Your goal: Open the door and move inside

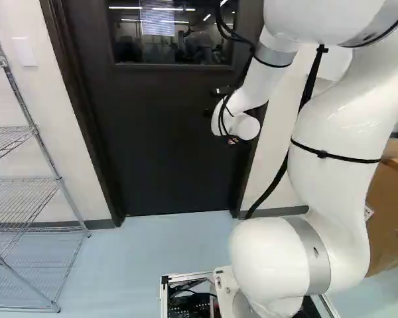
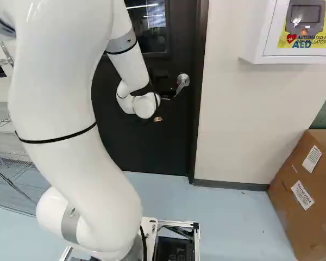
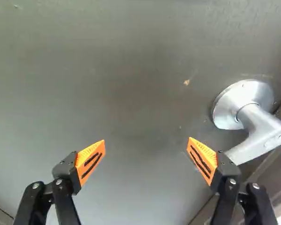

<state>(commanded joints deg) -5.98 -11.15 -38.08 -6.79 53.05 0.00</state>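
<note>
The gripper (image 3: 146, 145) stood wide apart, grasping nothing, before the door's dark face; the silver lever handle (image 3: 260, 136) lay outside one finger, not between the two, its free end partly hidden behind that finger, so whether they touched I could not tell; the metal looked smooth and likely slippery, stiff in itself, with a spring to work against; the best hold seemed out along the lever, well away from its round rose (image 3: 242, 102), where turning would ask least force; behind it the door (image 1: 166, 146) stood closed in its frame (image 2: 199, 81), probably heavy, slow to start, better moved steadily than jerked.
</note>
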